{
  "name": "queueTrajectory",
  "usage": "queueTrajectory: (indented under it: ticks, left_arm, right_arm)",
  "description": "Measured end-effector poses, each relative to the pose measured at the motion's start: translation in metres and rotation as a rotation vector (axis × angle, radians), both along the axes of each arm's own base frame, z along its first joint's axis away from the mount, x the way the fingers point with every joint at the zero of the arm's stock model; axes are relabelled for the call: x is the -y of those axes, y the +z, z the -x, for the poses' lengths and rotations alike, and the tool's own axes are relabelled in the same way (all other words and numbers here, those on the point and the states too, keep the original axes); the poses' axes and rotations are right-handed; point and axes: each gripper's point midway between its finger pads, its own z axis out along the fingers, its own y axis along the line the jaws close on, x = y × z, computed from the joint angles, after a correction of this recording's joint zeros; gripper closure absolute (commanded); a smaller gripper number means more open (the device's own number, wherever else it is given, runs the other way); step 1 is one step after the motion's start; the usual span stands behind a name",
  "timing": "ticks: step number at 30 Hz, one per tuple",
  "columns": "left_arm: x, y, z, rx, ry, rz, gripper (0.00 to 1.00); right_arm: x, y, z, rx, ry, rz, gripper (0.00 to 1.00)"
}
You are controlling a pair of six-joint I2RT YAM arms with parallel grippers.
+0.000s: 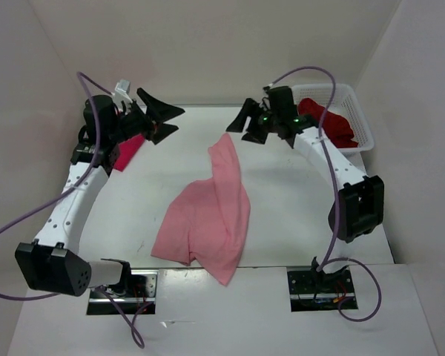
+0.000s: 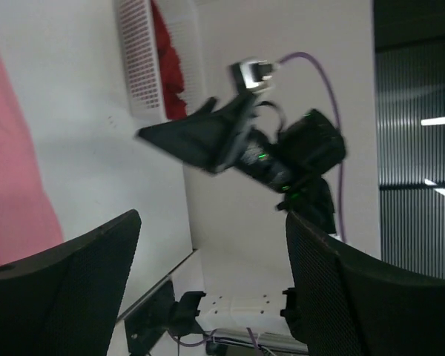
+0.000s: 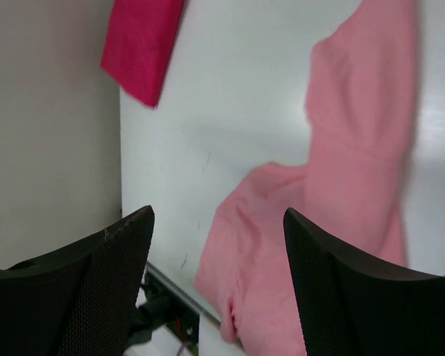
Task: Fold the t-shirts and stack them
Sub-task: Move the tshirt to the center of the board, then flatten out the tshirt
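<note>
pink shirt [image 1: 208, 215] rumpled mid-table, crimson shirt [image 1: 127, 152] far-left

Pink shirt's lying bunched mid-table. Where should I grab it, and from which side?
Probably the narrow far tip of the light pink shirt. It tapers to a single strip lying flat close to the open right end effector, thin enough to pinch. Come straight down on it from the far side. The wide near part looks folded over itself, so a pinch there may catch several layers.

White table [image 1: 178, 148], pale walls [image 1: 208, 44] on three sides (dark slatted panel [image 2: 415, 148] beyond).
</note>
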Motion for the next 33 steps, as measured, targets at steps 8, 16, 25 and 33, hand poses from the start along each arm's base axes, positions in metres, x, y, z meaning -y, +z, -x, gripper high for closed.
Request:
queueTrajectory:
  ticks: [8, 16, 25, 33]
  left_arm:
    - [0.009, 0.055, 0.027, 0.063, -0.056, 0.131, 0.11]
    - [0.012, 0.019, 0.03, -0.044, -0.079, 0.174, 0.1]
    - [0.013, 0.002, 0.033, -0.077, -0.086, 0.161, 0.1]
    - [-0.024, -0.008, 0.007, -0.024, 0.092, 0.019, 0.1]
  right_arm:
    - [-0.096, -0.06, 0.093, -0.1, 0.262, 0.043, 0.24]
    - [-0.109, -0.115, 0.095, -0.181, 0.262, 0.095, 0.28]
    - [-0.135, -0.156, 0.096, -0.217, 0.276, 0.16, 0.33]
    - [-0.138, -0.17, 0.071, -0.162, 0.218, 0.237, 0.33]
